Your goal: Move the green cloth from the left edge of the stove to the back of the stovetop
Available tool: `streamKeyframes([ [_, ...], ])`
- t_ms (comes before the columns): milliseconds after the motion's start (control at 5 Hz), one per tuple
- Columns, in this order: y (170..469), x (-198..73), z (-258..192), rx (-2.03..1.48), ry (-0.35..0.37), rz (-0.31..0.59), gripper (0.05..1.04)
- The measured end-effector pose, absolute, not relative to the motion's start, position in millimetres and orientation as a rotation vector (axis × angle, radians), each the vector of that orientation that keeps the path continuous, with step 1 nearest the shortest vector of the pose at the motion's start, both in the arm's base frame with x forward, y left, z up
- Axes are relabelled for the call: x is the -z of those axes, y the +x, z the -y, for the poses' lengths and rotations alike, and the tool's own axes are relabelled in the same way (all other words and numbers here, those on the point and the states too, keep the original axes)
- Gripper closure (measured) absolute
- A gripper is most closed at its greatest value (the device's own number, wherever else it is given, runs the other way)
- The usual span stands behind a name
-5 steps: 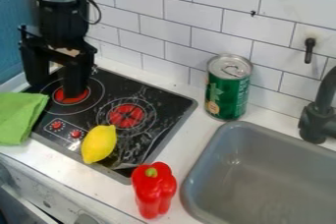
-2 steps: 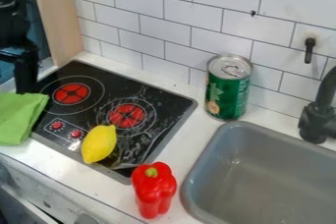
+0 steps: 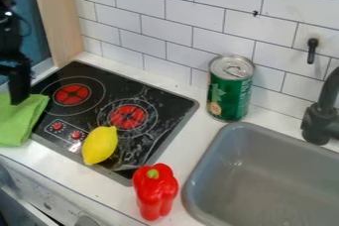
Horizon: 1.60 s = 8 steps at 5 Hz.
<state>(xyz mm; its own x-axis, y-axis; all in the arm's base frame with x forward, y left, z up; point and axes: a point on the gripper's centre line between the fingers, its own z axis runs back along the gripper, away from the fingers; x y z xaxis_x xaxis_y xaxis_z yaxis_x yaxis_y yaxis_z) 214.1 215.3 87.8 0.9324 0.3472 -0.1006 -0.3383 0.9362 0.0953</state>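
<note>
At the upper left edge hangs the black gripper, partly cut off by the view's edge, with one finger over the back of the green cloth. Whether that finger touches the cloth is unclear. The cloth lies on the counter along the stove's left side. On the front of the black stove top rests a yellow lemon. A red bell pepper is on the counter between stove and sink. Against the tiled wall a green can stands upright.
The grey sink takes up the lower right, with a black faucet at its right back. White tiles rise behind the counter. A wooden panel stands at the back left.
The arm and gripper have moved left, from over the stove's back left burner to the cloth at the left edge. The lemon, pepper, can and cloth have stayed in place.
</note>
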Motion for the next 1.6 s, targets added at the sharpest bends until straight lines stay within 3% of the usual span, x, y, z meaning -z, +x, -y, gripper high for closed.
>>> streamKeyframes([
  [400, 205.3, -55.1, -247.8, -0.333, -0.060, -0.212, 0.085],
  [1000, 209.0, -30.5, -228.6, -0.279, -0.093, -0.225, 0.085],
  [1400, 258.2, -32.5, -207.9, -0.221, -0.097, -0.127, 0.085],
  [1600, 329.9, -45.7, -196.2, -0.119, -0.070, -0.019, 0.085],
])
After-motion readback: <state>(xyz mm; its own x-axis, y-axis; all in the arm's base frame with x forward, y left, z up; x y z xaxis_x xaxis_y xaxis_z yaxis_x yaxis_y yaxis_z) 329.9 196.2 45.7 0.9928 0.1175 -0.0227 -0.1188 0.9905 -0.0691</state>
